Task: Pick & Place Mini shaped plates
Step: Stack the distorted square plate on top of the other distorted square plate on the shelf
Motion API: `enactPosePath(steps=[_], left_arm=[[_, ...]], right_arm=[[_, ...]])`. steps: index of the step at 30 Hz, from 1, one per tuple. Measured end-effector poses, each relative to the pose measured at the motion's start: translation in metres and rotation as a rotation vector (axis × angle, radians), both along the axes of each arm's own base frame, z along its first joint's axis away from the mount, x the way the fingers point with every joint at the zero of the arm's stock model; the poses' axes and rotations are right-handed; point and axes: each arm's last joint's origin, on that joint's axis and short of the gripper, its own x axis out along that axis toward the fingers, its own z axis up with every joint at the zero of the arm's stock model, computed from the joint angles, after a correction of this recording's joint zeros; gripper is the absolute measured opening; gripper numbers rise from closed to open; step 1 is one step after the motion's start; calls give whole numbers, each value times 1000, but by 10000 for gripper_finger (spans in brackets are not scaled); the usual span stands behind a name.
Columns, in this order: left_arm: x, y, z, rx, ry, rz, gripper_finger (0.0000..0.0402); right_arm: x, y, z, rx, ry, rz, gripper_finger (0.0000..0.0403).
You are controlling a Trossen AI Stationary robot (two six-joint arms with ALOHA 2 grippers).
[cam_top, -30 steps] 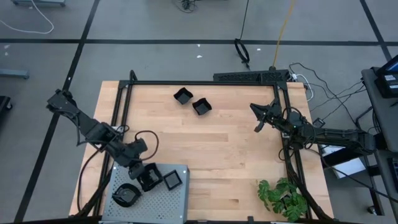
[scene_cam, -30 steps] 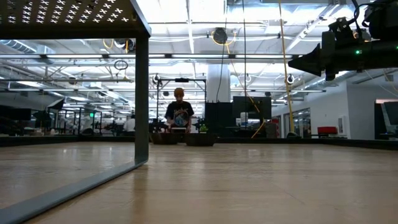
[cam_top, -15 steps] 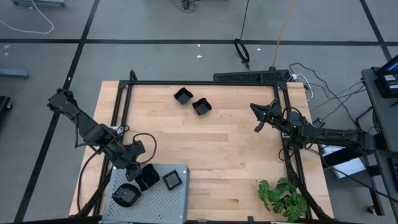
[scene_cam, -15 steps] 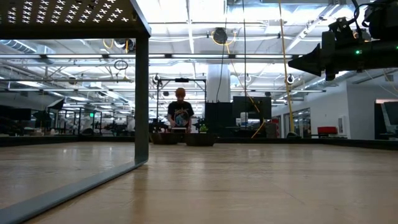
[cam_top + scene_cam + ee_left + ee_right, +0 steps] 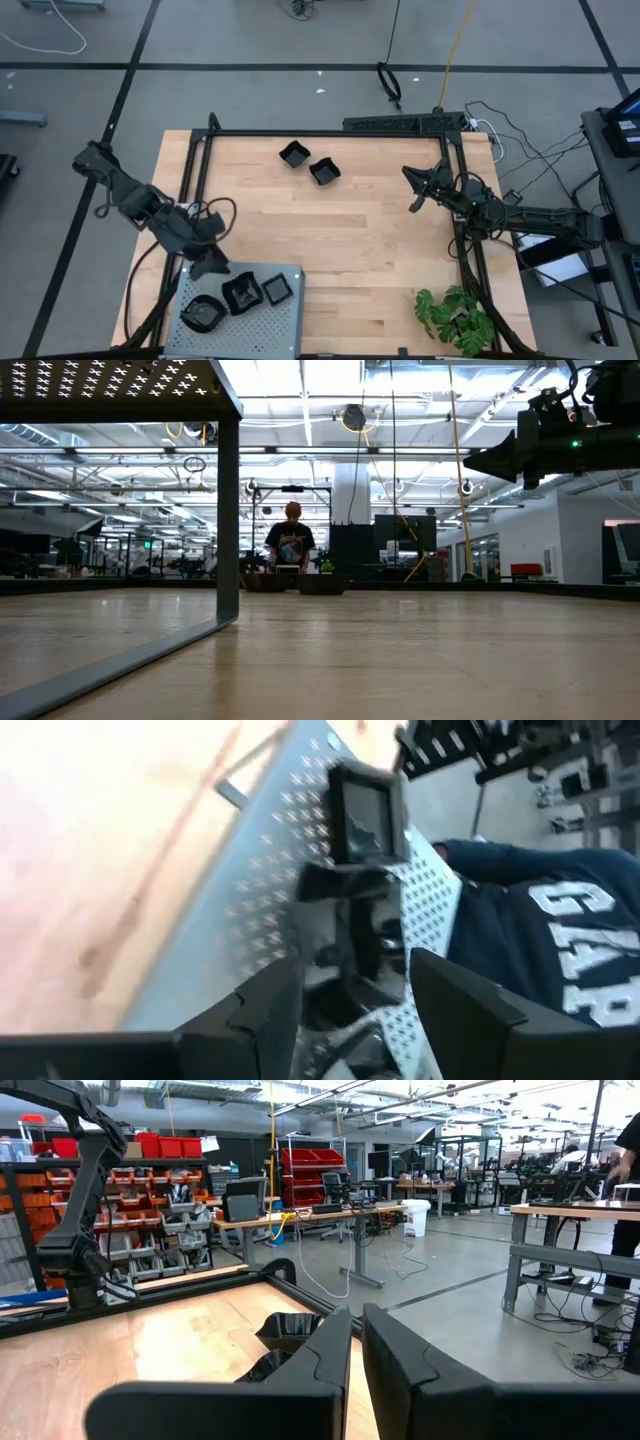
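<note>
Three glossy black mini plates lie on the grey perforated tray (image 5: pixel 262 322) at the table's near left: a round one (image 5: pixel 203 314), a polygonal one (image 5: pixel 241 293) and a square one (image 5: pixel 278 289). My left gripper (image 5: pixel 211 265) hovers open just above the tray's far left corner, clear of them. In its wrist view the polygonal plate (image 5: pixel 345 915) shows between the spread fingers, with the square plate (image 5: pixel 366 812) beyond. Two more plates (image 5: pixel 294 154) (image 5: pixel 324 171) rest on the wood near the far edge. My right gripper (image 5: pixel 414 190) waits shut at the right side, holding nothing.
A black frame (image 5: pixel 320 133) runs along the table's far edge and down both sides. A green plant (image 5: pixel 455 315) sits at the near right corner. The tray stands raised on legs (image 5: pixel 229 520). A person in a dark blue sweatshirt (image 5: pixel 545 920) stands beside the tray.
My left gripper has opened and let go of the polygonal plate, which now lies on the tray between the round and square ones. The gripper has then risen a little.
</note>
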Motion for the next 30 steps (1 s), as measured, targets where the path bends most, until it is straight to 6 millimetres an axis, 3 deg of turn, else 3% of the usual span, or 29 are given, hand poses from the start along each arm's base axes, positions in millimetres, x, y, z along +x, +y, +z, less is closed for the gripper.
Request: enactPosePath(steps=[4,10,19,25,30], left_arm=[[0,13,5,120,-110,111,195],[10,41,8,345,-217,462,200],[42,86,11,438,-246,597,204],[78,137,15,351,-358,580,205],[106,192,-2,409,-178,594,205]], right_arm=[[0,0,0,0,0,0,18],[0,0,0,0,0,0,18],[0,0,0,0,0,0,18],[0,0,0,0,0,0,18],[0,0,0,0,0,0,18]])
